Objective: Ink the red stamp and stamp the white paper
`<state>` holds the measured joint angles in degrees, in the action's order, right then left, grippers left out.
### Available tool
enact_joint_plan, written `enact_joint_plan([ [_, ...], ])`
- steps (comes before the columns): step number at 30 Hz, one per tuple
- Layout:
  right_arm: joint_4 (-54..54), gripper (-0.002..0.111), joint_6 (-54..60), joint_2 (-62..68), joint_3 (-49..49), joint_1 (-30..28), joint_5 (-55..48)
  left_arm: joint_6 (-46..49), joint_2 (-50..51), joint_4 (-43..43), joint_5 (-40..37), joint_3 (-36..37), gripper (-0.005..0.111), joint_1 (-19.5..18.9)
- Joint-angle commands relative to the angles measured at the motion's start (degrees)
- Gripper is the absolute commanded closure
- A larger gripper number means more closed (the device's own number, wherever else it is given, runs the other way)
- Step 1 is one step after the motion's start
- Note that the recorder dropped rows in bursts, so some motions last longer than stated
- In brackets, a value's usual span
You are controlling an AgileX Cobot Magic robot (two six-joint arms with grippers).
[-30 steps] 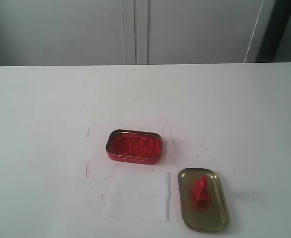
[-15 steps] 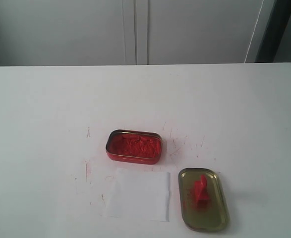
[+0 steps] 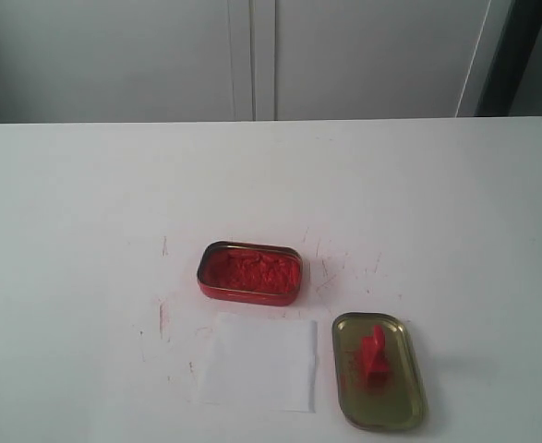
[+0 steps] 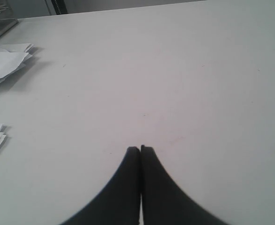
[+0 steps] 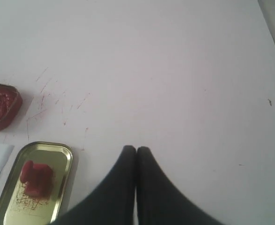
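Lower right of the exterior view: stamp (image 3: 374,351) lies in the gold lid (image 3: 404,408).
Right end effector (image 5: 136,149), clenched and empty, is nearer; left end effector (image 4: 140,148), also clenched, has no stamp in view.

Exterior looks down; right wrist, lower, shares the gold lid (image 3: 396,399).

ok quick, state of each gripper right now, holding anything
Left gripper: closed, holding nothing.
Right gripper: closed, holding nothing; the red stamp lies in the gold lid.
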<state>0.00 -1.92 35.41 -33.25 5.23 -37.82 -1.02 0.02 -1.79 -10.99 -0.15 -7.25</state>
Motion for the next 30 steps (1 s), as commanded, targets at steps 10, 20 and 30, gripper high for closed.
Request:
enact_joint_plan([
  [10,0.44,0.108,0.25,2.36,-2.18,-0.28,-4.54,-0.22,-0.02,0.02,0.17,0.15,0.107,0.01],
  [20,0.44,0.108,0.25,13.50,-5.79,-0.28,-12.24,-0.22,-0.02,0.02,0.17,0.15,0.107,0.01],
  [30,0.91,0.108,0.25,22.87,-6.16,-0.07,-12.39,-0.22,-0.02,0.02,0.17,0.15,0.107,0.01],
])
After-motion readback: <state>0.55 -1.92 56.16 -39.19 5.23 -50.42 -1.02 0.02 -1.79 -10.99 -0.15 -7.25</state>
